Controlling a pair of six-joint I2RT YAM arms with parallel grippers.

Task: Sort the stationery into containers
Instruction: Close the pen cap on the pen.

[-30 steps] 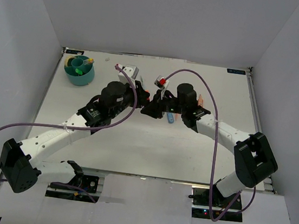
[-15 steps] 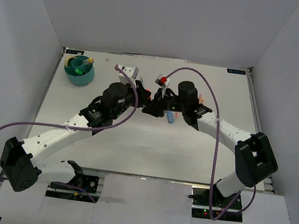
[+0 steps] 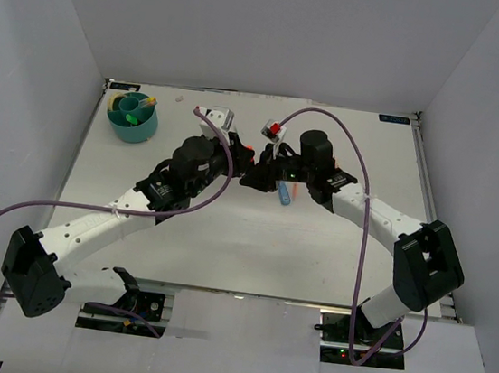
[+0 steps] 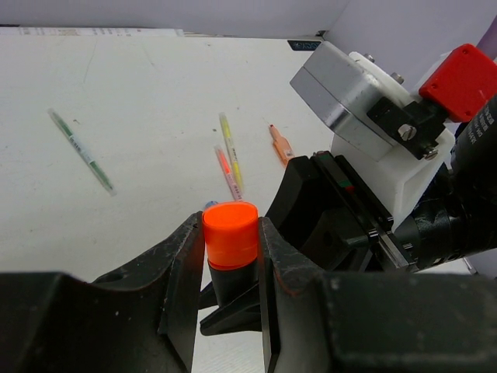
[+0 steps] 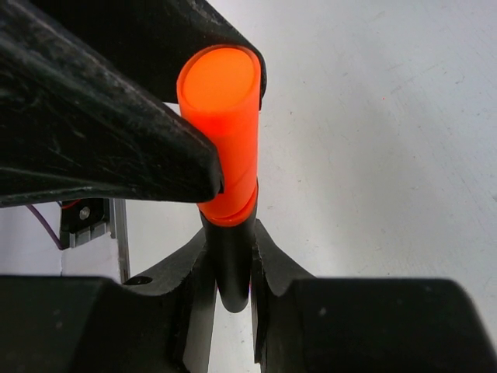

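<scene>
Orange-black highlighter was held above the middle of the surface, between both arms. Left pincer was clenched on its orange cap end. Right pincer was clenched on the black barrel.

Blue highlighter was near the right pincer. Green pen, yellow pen and a short orange piece lay loose on the surface. Teal organiser stood at the far left corner, well apart from both pincers.

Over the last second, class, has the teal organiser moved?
No. The teal organiser sits just as close to the table's far-left corner as before.
</scene>
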